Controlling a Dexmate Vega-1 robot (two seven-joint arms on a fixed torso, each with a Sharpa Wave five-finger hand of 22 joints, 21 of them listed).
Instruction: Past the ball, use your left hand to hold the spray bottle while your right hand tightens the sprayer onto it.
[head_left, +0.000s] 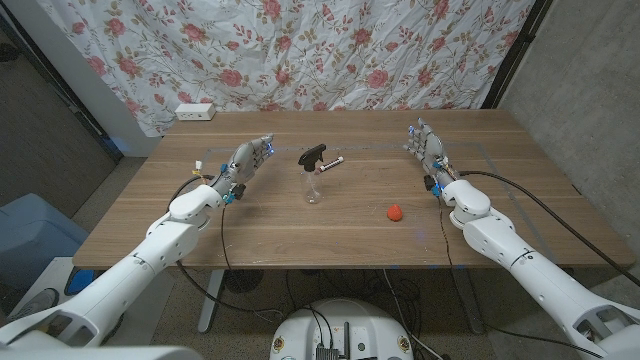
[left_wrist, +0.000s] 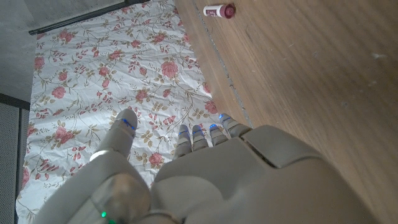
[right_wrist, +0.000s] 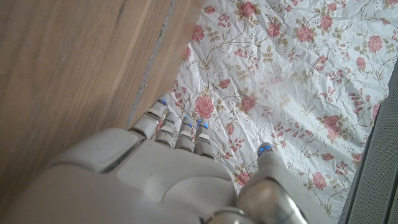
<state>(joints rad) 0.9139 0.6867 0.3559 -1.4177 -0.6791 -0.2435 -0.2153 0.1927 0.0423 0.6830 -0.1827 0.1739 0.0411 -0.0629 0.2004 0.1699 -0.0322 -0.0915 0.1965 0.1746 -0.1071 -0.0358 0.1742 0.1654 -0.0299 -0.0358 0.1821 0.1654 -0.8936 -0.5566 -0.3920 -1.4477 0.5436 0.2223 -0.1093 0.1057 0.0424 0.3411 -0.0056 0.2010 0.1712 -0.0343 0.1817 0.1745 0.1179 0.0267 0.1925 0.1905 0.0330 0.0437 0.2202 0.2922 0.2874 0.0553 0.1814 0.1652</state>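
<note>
Floral curtain (head_left: 300, 50) behind wooden table (head_left: 300, 235) | clear spray bottle (head_left: 314, 187) upright mid-table, contents not discernible, black sprayer (head_left: 315, 156) on top | red ball (head_left: 395, 211) right of bottle, apart | left hand (head_left: 246, 160) and right hand (head_left: 426, 145) empty, fingers extended, well apart from bottle | small tube (left_wrist: 219, 10) just right of bottle

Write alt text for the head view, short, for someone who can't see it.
A clear spray bottle with a black sprayer stands mid-table between the left hand and right hand, both holding nothing. A small red ball lies nearer the right arm.
</note>
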